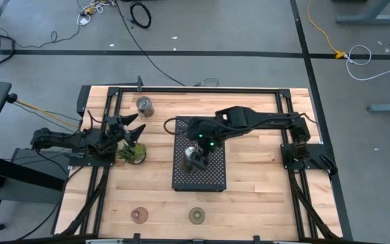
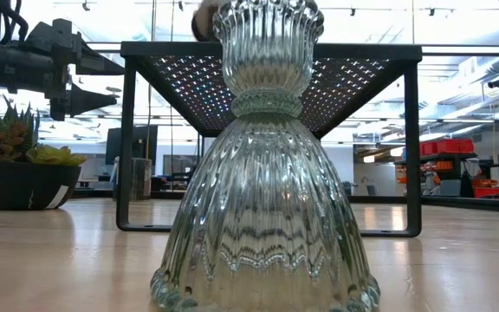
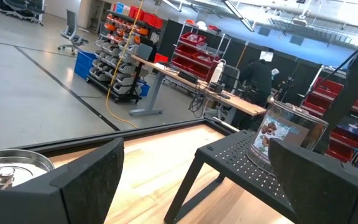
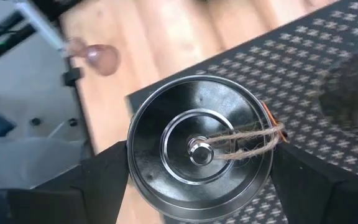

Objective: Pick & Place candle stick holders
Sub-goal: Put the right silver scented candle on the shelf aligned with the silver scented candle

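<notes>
- Right gripper (image 1: pixel 196 160) hangs over the black tray (image 1: pixel 212 177). Its two fingers (image 4: pixel 104 177) press in, one on each side of a silver cup (image 4: pixel 199 149).
- In the right wrist view that cup sits between the fingers on the tray's perforated top; the fingers meet the rim at each side, so they are closed on it, gripping it. A loop of twine (image 4: pixel 247 142) runs from the cup's centre stud out over the rim toward the far finger.
- Beyond the near finger, off the tray on the wood table (image 1: pixel 263 183), a blurred pink disc (image 4: pixel 98 57) shows.
- Left gripper (image 1: pixel 133 133) waits at the left side of the table with its fingers (image 3: pixel 86 180) held apart and nothing between them. The plant (image 1: pixel 133 154) is just beside its fingertips.
- A second silver cup (image 1: pixel 145 106) stands on the table just past the left fingertips, toward the far edge; the left wrist view shows its rim (image 3: pixel 8 168) beside one finger.
- That view also shows the cup on the tray (image 3: pixel 284 134) ahead of the other finger.
- Pink disc (image 1: pixel 139 215) and olive disc (image 1: pixel 196 216) lie near the front edge, well apart from both grippers.
- Low view: a ribbed clear glass holder (image 2: pixel 265 173) fills the foreground, the tray (image 2: pixel 271 52) behind it.
</notes>
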{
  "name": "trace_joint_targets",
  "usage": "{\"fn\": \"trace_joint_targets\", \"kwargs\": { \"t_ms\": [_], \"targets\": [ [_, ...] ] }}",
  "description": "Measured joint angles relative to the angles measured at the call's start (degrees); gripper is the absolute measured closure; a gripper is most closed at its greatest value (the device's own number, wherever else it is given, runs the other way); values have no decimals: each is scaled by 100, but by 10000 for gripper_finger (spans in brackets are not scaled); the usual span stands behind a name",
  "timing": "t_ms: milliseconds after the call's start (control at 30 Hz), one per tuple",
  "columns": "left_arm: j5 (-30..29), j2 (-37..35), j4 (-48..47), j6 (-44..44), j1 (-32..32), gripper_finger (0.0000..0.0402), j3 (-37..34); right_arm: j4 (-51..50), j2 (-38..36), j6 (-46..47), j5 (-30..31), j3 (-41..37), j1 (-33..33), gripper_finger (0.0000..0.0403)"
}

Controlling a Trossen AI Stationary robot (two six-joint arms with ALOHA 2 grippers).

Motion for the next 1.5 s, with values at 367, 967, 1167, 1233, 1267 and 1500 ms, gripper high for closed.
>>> {"fn": "trace_joint_targets", "kwargs": {
  "t_ms": [367,967,1167,1233,1267,1500],
  "targets": [
    [2,0,2,4,0,3,0,104,244,-3,347,0,-236,78],
    [0,0,2,13,0,3,0,-124,356,-375,320,1,-293,48],
    [0,0,-1,13,0,3,0,-98,354,-438,475,2,-296,42],
    [-2,0,-1,13,0,3,0,-96,354,-480,478,2,-297,38],
    [0,0,-1,13,0,3,0,-95,354,-499,476,2,-298,36],
    [-2,0,-1,13,0,3,0,-95,354,-631,478,2,-300,33]
  ]
}}
